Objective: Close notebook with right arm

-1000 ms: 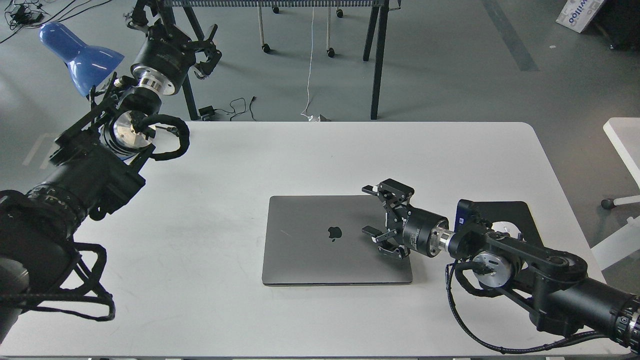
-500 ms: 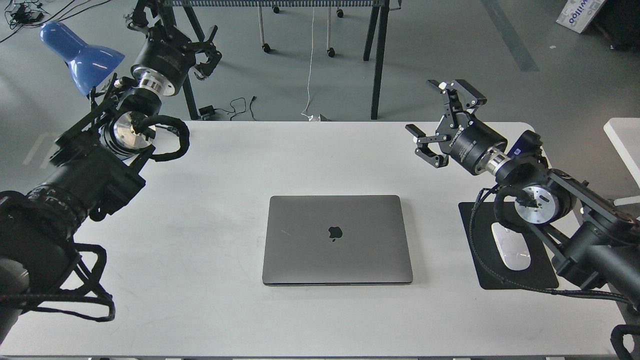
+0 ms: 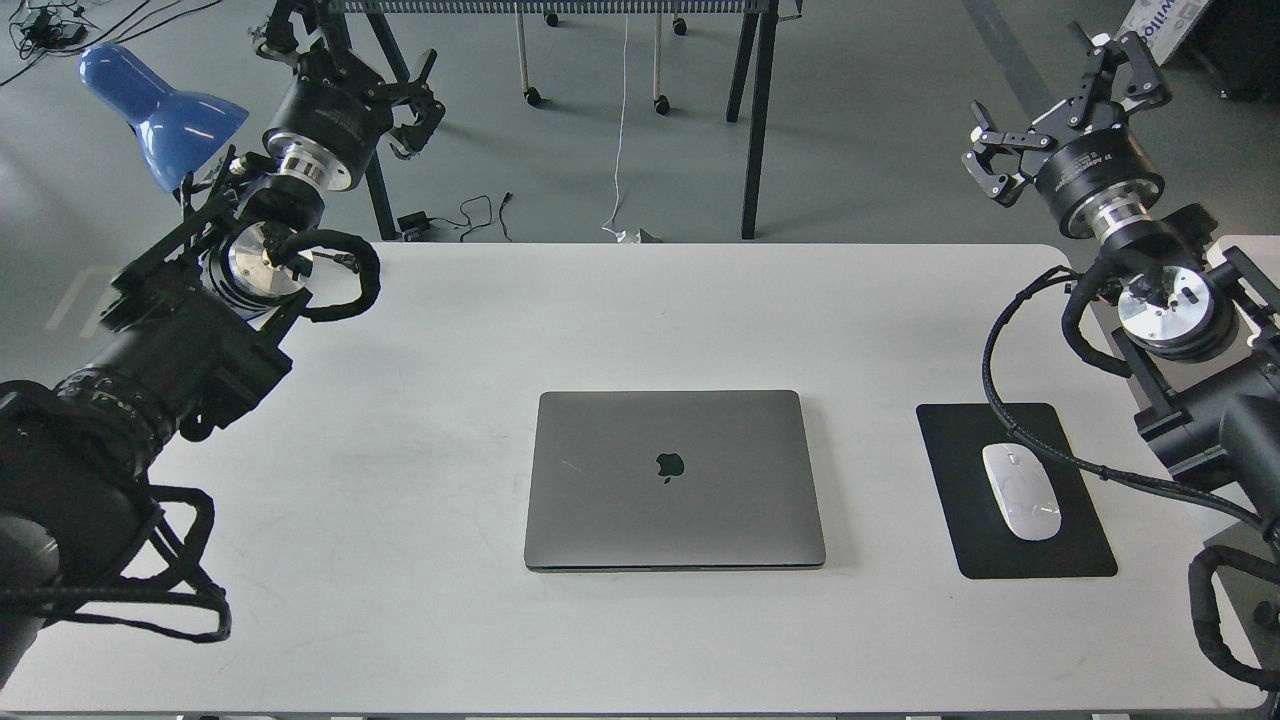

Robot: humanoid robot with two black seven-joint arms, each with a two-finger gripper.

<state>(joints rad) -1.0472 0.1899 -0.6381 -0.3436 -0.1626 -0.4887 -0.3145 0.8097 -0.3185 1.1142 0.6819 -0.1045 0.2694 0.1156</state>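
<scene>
The notebook (image 3: 675,480) lies shut and flat in the middle of the white table (image 3: 640,310), its grey lid up with the apple logo showing. My right gripper (image 3: 1048,88) is open and empty, raised high beyond the table's far right corner, well away from the notebook. The right arm (image 3: 1165,300), with its silver joint disc and looped cable, comes in from the right edge. My left gripper (image 3: 347,52) is open and empty, held up past the table's far left corner.
A black mouse pad (image 3: 1015,490) with a white mouse (image 3: 1021,505) lies right of the notebook. A blue lamp (image 3: 160,110) stands at the far left by my left arm. Black table legs (image 3: 755,120) and floor cables lie beyond the far edge.
My right gripper has lifted off the notebook's right side and swung up and to the right, beyond the table's far right corner. The notebook stays shut. The left arm has not moved.
</scene>
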